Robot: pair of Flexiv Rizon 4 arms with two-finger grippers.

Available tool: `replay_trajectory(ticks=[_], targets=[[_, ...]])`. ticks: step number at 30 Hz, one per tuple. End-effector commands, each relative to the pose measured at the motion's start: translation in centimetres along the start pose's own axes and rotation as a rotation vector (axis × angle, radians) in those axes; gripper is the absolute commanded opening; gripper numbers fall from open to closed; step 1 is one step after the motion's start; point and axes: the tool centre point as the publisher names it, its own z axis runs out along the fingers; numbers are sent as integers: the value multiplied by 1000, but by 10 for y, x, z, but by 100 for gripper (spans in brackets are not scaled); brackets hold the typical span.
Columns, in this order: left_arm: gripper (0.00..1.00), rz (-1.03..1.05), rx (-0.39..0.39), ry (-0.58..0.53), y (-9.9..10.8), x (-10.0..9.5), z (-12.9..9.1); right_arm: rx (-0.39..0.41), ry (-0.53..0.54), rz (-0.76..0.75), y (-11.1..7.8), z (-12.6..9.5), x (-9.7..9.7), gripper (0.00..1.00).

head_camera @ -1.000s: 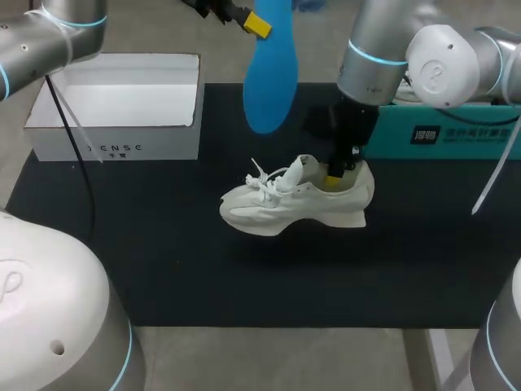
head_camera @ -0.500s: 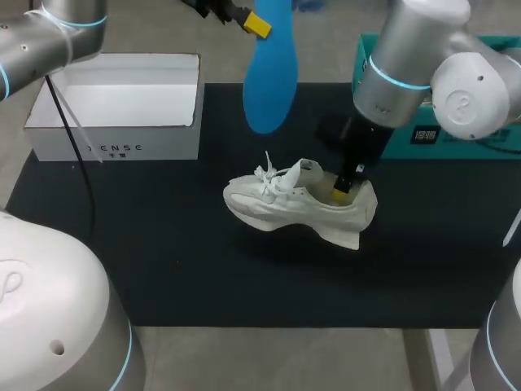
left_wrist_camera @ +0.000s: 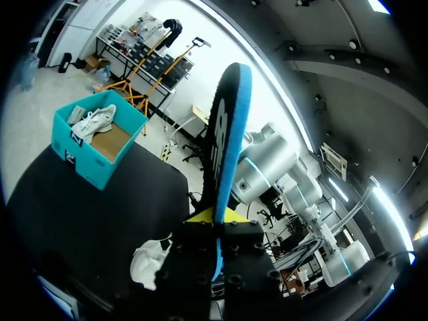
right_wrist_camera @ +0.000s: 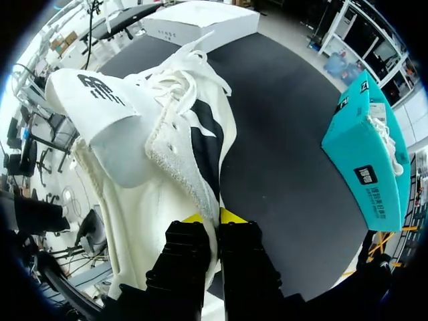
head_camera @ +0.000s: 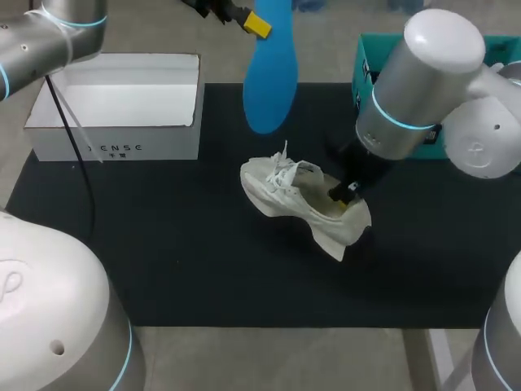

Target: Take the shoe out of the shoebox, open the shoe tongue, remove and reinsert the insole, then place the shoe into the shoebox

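A white sneaker (head_camera: pixel 293 202) hangs tilted over the black mat, toe up toward the far left and heel low at the right. My right gripper (head_camera: pixel 345 195) is shut on its collar wall beside the heel. In the right wrist view the yellow tips of the right gripper (right_wrist_camera: pixel 212 217) pinch that wall, with the lifted tongue (right_wrist_camera: pixel 114 134) and laces (right_wrist_camera: pixel 184 77) ahead. High over the mat's far edge my left gripper (head_camera: pixel 257 24) is shut on a blue insole (head_camera: pixel 269 77) that hangs down from it. In the left wrist view the insole (left_wrist_camera: pixel 227 134) stands edge-on from the left gripper (left_wrist_camera: pixel 217 215).
An open white box (head_camera: pixel 122 138) stands at the mat's far left corner. A teal shoebox (head_camera: pixel 365 73) sits at the far right behind my right arm, with another white shoe (left_wrist_camera: pixel 93 124) inside it. The black mat (head_camera: pixel 163 252) covers the table's middle.
My right arm has swung to the right and turned the sneaker from level to tilted, toe raised and heel lowered. The left arm and insole have not moved.
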Motion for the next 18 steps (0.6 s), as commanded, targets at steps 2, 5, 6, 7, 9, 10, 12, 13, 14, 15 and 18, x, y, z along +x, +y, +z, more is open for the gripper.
replay_trajectory(ticks=[2, 5, 6, 7, 9, 10, 12, 13, 14, 15, 18], targets=[[0, 0, 1, -2, 1, 1, 0, 8, -24, 2, 5, 1, 3, 0], [0, 0, 1, -2, 1, 1, 0, 8, -24, 2, 5, 1, 3, 0], [0, 0, 1, -2, 1, 1, 0, 8, -24, 2, 5, 1, 3, 0], [0, 0, 1, -2, 1, 1, 0, 8, -24, 2, 5, 1, 3, 0], [0, 0, 1, -2, 1, 1, 0, 8, -24, 2, 5, 1, 3, 0], [0, 0, 1, -2, 1, 1, 0, 8, -24, 2, 5, 1, 3, 0], [0, 0, 1, -2, 1, 1, 0, 8, -24, 2, 5, 1, 3, 0], [0, 0, 1, -2, 1, 1, 0, 8, -24, 2, 5, 1, 3, 0], [0, 0, 1, -2, 1, 1, 0, 8, -24, 2, 5, 1, 3, 0], [0, 0, 1, -2, 1, 1, 0, 8, -24, 2, 5, 1, 3, 0], [0, 0, 1, -2, 1, 1, 0, 169, -144, 177, -3, 8, 4, 0]])
